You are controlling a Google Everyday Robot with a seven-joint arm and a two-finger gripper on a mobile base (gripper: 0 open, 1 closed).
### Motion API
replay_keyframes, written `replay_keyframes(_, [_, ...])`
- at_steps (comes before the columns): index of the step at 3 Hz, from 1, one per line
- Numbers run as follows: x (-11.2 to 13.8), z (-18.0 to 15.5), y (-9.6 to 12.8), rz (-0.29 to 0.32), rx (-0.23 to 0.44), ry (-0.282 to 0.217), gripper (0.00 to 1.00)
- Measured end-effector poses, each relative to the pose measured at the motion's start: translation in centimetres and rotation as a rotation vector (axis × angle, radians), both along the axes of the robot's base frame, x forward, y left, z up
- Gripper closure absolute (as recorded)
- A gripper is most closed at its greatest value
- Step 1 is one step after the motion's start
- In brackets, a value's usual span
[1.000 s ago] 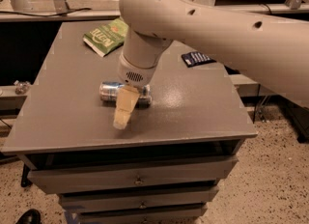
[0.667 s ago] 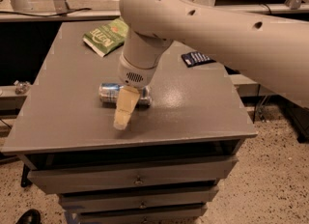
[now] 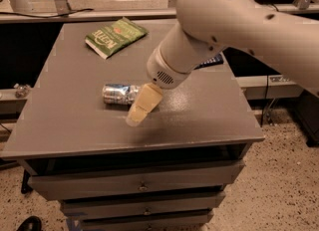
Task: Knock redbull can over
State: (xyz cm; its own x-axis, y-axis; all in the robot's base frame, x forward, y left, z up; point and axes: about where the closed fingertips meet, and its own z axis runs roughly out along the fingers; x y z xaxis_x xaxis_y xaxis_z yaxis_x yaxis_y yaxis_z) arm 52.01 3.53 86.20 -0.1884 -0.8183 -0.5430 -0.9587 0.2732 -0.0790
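Note:
The redbull can (image 3: 118,94), silver and blue, lies on its side on the grey table (image 3: 65,120), left of centre, with its top end pointing left. My gripper (image 3: 136,114), beige and hanging from the big white arm (image 3: 224,21), points down and to the left just in front of the can's right end. It hides that end. I cannot tell whether it touches the can. It holds nothing that I can see.
A green snack bag (image 3: 115,37) lies at the table's back left. A dark flat object (image 3: 213,60) shows at the back right, mostly behind the arm. Drawers (image 3: 139,185) sit under the tabletop. The floor is speckled.
The arm's wrist has swung to the right and the gripper now slants more. The can lies on its side as before.

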Motion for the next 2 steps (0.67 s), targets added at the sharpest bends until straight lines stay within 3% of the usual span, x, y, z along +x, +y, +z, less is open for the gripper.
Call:
replay_keyframes(1, [-0.3,3.8,-3.7,-0.079,0.158,-0.088,0.00])
replay_keyframes(2, [-1.0,6.6,-8.2,-0.115,0.284,-0.150,0.00])
